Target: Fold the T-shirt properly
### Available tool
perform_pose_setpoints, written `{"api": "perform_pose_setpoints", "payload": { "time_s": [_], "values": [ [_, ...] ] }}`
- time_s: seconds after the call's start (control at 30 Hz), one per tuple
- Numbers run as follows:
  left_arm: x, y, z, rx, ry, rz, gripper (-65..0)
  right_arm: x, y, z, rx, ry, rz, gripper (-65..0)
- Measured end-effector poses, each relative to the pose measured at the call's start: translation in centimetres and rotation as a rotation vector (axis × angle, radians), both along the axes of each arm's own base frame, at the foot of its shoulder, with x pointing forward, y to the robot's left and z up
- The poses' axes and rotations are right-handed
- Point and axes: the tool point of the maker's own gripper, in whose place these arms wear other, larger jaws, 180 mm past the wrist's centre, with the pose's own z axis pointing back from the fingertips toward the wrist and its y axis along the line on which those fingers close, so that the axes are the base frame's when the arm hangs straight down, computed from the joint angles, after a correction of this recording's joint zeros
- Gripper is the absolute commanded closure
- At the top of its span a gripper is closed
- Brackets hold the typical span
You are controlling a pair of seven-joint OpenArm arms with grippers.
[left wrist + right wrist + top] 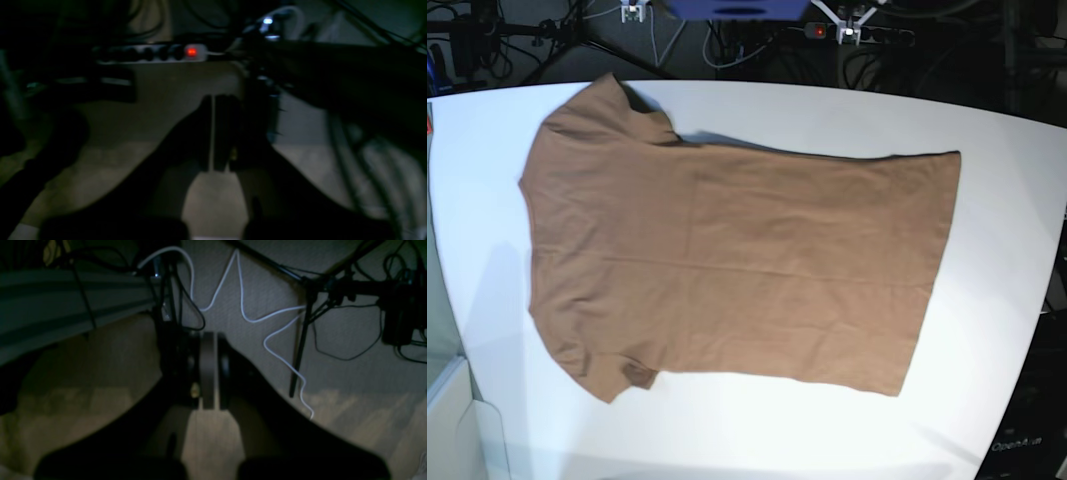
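Observation:
The tan-brown T-shirt (737, 260) lies spread flat on the white table (992, 380). Its sleeves and neck point left and its hem points right. One sleeve sits at the far left corner, the other at the near left. In the left wrist view my left gripper (212, 133) is shut, its dark fingers pressed together with nothing between them, over a dim floor. My right gripper (209, 370) is likewise shut and empty in the right wrist view. Neither gripper is near the shirt, and neither wrist view shows the shirt.
A power strip (153, 53) with a red light lies on the floor ahead of the left gripper. A white cable (243, 306) and a black stand leg (300, 350) lie beyond the right gripper. Cables and stands crowd the space behind the table's far edge (757, 40).

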Motion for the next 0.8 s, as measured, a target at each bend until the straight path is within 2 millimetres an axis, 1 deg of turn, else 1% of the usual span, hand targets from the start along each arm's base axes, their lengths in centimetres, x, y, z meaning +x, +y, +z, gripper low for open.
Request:
{"api": "perform_pose_setpoints", "payload": {
  "time_s": [0.07, 0.17, 0.23, 0.3, 0.4, 0.53, 0.6, 0.63, 0.67, 0.73, 0.8],
  "values": [
    [-0.1, 0.4, 0.3, 0.006, -0.030, 0.005, -1.0, -0.1, -0.1, 0.3, -0.002, -0.026, 0.001, 0.0],
    [-0.4, 0.2, 0.7, 0.000, -0.073, 0.007, -1.0, -0.7, 0.0, 1.0, -0.005, -0.071, 0.005, 0.0],
    [-0.9, 0.7, 1.2, -0.002, -0.118, 0.007, -1.0, -1.2, -0.1, 1.8, -0.008, -0.119, 0.007, 0.0],
    [-2.1, 1.7, 2.0, 0.021, -0.163, 0.003, -1.0, -1.9, -0.5, 2.9, -0.019, -0.187, 0.011, 0.0],
    [-3.7, 2.4, 3.2, 0.032, -0.223, 0.006, -1.0, -2.8, -1.1, 4.8, -0.034, -0.281, 0.019, 0.0],
    [-4.7, 2.0, 4.9, 0.026, -0.320, 0.010, -1.0, -4.1, -1.0, 7.8, -0.034, -0.418, 0.036, 0.0],
    [-5.1, 1.9, 5.9, 0.023, -0.370, 0.008, -1.0, -5.0, -1.4, 9.3, -0.045, -0.468, 0.039, 0.0],
    [-5.5, 2.0, 6.3, 0.024, -0.386, 0.009, -1.0, -5.9, -1.6, 9.2, -0.048, -0.439, 0.043, 0.0],
    [-6.0, 2.0, 6.6, 0.025, -0.393, 0.009, -1.0, -6.2, -1.7, 9.2, -0.050, -0.430, 0.046, 0.0],
    [-6.4, 2.0, 7.6, 0.023, -0.440, 0.011, -1.0, -6.2, -1.8, 9.6, -0.052, -0.447, 0.049, 0.0],
    [-7.2, 1.9, 8.5, 0.022, -0.472, 0.013, -1.0, -5.6, -1.8, 9.8, -0.054, -0.476, 0.053, 0.0]
  ]
}}
